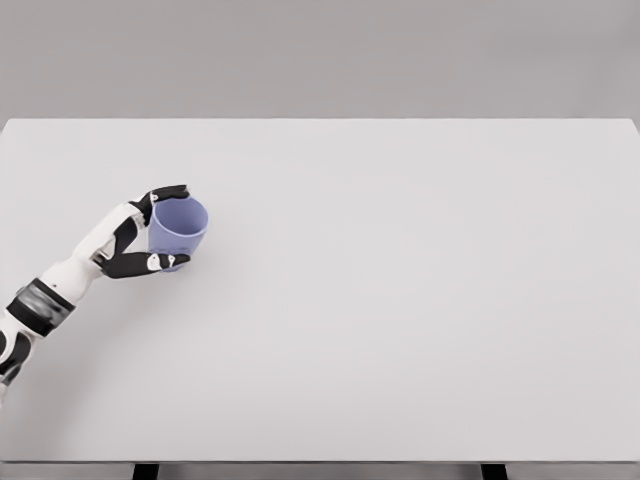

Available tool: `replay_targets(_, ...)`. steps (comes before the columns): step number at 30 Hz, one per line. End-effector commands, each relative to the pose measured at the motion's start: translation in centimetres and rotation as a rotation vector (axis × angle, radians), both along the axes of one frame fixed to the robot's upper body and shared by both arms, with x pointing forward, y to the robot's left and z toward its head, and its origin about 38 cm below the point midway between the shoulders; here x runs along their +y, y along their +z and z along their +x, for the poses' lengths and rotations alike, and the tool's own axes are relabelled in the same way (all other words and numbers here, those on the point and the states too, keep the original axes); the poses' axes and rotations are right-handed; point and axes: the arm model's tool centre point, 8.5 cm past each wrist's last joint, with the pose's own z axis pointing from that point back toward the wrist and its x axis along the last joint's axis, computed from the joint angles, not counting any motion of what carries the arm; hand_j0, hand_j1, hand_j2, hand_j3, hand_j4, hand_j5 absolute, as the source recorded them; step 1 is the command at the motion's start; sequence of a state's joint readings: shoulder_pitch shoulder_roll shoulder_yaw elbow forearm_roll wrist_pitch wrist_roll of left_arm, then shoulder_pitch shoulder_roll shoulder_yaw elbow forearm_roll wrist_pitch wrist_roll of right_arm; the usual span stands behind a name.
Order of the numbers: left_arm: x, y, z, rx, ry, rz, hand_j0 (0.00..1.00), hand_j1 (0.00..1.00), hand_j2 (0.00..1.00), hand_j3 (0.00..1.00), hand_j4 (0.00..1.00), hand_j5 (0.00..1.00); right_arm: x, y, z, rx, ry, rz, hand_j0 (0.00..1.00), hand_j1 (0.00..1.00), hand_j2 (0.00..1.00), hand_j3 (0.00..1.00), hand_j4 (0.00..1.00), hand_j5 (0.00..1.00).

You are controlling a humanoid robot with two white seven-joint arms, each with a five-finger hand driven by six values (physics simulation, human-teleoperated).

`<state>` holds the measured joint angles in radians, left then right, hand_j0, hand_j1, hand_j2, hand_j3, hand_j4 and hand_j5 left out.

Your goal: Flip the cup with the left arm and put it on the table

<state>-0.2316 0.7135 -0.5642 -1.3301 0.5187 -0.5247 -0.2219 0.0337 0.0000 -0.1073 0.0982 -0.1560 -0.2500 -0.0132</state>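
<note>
A light purple cup (178,232) is at the left of the white table (400,300), its open mouth facing up and toward me. My left hand (165,226) wraps around it from the left, with black-tipped fingers (170,191) over the far rim and the thumb (165,262) under the near side. Whether the cup's base touches the table or hangs just above it is unclear. The left arm (45,305) reaches in from the lower left corner. The right arm does not show.
The table's far edge runs across the top against a grey wall, and its front edge lies near the bottom of the picture. Two dark table legs (145,470) show below the front edge.
</note>
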Motion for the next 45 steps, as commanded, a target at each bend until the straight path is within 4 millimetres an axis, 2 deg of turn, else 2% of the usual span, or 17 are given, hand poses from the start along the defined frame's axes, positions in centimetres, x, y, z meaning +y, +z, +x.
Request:
replay_targets(1,0.2,0.0,0.0,0.006,0.003,0.005,0.85,0.85,0.85,0.85,0.85,0.85,0.0,0.0,0.0,0.000,0.000,0.001,1.00,1.00,1.00,1.00,1.00,1.00)
replay_targets(10,1.3,-0.1,0.0,0.016,0.024,0.025,0.90,0.90,0.90,0.90,0.90,0.90,0.0,0.0,-0.1,0.001,-0.001,0.001,1.00,1.00,1.00,1.00,1.00,1.00)
replay_targets(18,3.3,0.5,0.5,0.056,0.073,0.073,0.99,0.99,0.99,0.99,0.99,0.99,0.0,0.0,-0.1,0.001,-0.001,0.001,1.00,1.00,1.00,1.00,1.00,1.00)
replay_targets(28,5.0,1.4,0.5,0.052,0.099,0.080,0.99,0.99,0.99,0.99,0.99,0.99,0.0,0.0,0.0,0.000,-0.001,-0.001,1.00,1.00,1.00,1.00,1.00,1.00)
replay_targets(45,4.8,2.1,0.6,0.043,0.092,0.060,0.98,0.98,0.98,0.98,0.98,0.98,0.0,0.0,-0.1,0.001,-0.001,-0.001,1.00,1.00,1.00,1.00,1.00,1.00)
